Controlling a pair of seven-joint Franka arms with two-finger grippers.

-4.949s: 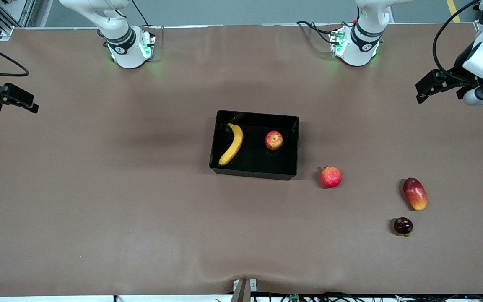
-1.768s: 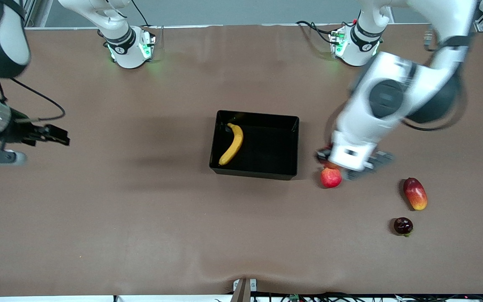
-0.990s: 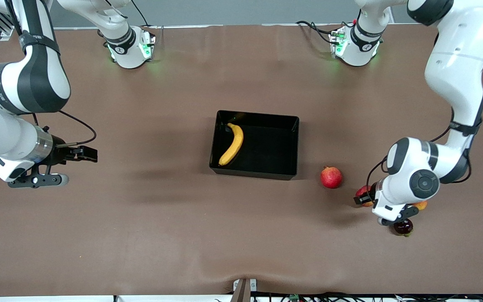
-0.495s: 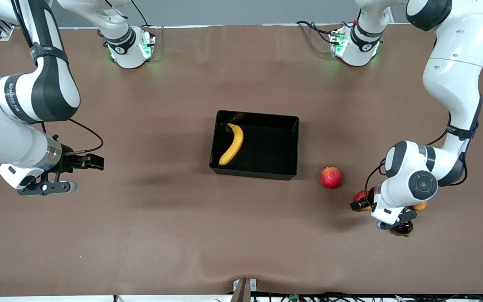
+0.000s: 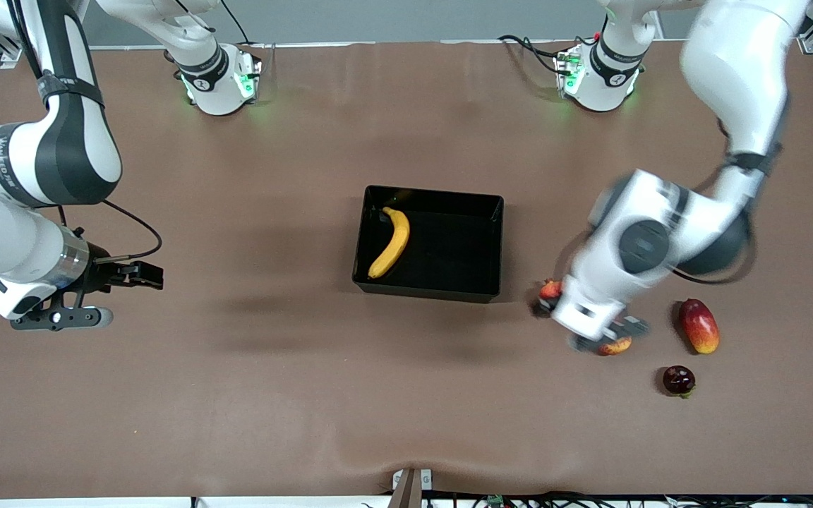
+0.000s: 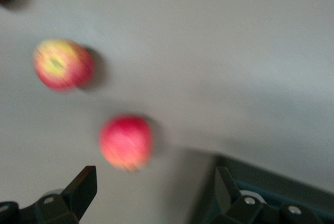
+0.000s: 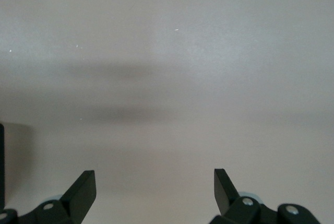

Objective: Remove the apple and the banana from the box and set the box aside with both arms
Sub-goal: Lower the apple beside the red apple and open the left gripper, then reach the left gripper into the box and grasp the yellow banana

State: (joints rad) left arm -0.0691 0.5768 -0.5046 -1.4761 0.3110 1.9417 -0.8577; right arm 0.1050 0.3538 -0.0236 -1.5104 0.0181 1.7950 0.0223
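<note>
1. Apple (image 5: 616,346): already out of the box (image 5: 429,293), parked on the surface (image 5: 406,395) toward the left arm's end from the box and a bit nearer the front camera than it.
2. Banana (image 5: 389,242): lying inside the box, along the wall at the right arm's end.
3. Left claw (image 5: 593,328): wide open with nothing in it, up over the surface off the box's left-arm end. Blurred, so probably on the move.
4. Right claw (image 5: 131,271): also spread wide and empty, waiting over bare surface well off the box's right-arm end.
5. Not part of the job: pomegranate (image 5: 551,288) near the box's corner, plus mango (image 5: 699,325) and a dark round fruit (image 5: 678,379) farther out toward the left arm's end.
6. Guessing banana next. Likely light, a bit soft and easy to bruise, so a gentle pinch across the middle of the curve, not the tips.
7. Box after that. Looks glossy and probably slippery, with thin, likely flexy walls. Best bet is one claw on each short end wall, then an even slide.
</note>
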